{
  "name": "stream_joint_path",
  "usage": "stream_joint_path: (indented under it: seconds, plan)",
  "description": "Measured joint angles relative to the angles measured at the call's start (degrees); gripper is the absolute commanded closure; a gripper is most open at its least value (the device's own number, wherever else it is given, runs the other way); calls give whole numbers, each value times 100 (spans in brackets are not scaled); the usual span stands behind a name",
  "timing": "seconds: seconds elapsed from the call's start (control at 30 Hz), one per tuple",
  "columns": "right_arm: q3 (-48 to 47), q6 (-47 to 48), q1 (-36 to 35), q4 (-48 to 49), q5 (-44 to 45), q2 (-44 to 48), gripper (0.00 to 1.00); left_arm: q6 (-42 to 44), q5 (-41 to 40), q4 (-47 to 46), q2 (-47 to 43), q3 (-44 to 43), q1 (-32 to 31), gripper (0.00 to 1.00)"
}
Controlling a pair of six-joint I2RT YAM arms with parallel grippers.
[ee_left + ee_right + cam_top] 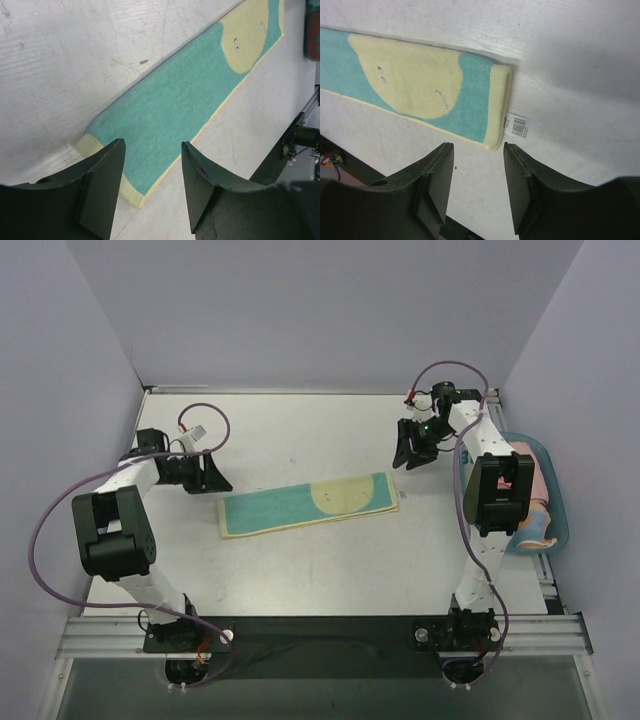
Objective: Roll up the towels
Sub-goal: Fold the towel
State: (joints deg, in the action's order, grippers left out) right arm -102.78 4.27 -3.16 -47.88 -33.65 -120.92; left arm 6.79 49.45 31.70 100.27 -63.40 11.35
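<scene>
A pale yellow towel with teal-green patches [310, 504] lies flat in the middle of the table, folded into a long narrow strip. My left gripper [210, 475] hovers just off its left end, open and empty. In the left wrist view the towel's [190, 95] near corner shows between the fingers of that gripper [152, 170]. My right gripper [410, 450] hangs open above the table, just beyond the strip's right end. In the right wrist view the towel's [420, 85] folded end lies just ahead of the empty gripper [479, 170]. A pinkish-red towel [535, 480] sits in the tray, partly hidden by the right arm.
A light blue plastic tray [561, 525] stands at the table's right edge behind the right arm. A white barcode label [518, 125] sticks out from the towel's right end. Grey walls close the table on three sides.
</scene>
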Motion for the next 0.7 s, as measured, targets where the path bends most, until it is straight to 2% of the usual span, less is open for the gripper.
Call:
stream_joint_path:
  seconds: [0.17,0.43,0.6,0.7]
  plan:
    - [245,76,-151,11,546,179,56,179,-181,50,-522,28,0,41]
    - [299,120,-605,13,1338,-468,57,420,-393,306,-673,85,0,40]
    - [278,146,-802,-31,1663,-717,66,483,-472,369,-815,85,0,40]
    - [254,153,-837,-42,1735,-737,74,483,-498,404,-841,85,0,40]
